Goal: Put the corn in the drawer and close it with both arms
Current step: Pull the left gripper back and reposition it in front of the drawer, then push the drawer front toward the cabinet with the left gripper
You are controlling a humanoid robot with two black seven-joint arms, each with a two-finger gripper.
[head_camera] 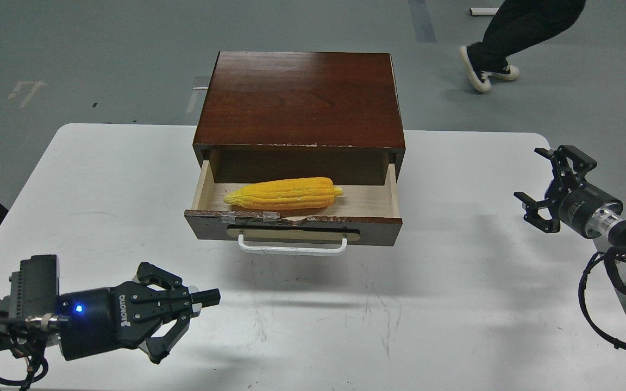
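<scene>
inside the open drawer [293, 220] lies the corn [283, 194], away from my closed left gripper [204, 298] and open right gripper [542, 187], on a white table [454, 304], grey floor [101, 60].

A white bench [101, 179] stands on a grey floor [101, 54]. A dark brown wooden box [299, 100] sits on the bench, near the far edge, in the middle.

Bare table [101, 179] both sides of the pulled-out drawer [294, 224], corn [284, 193] lying inside, open table before its front
</scene>
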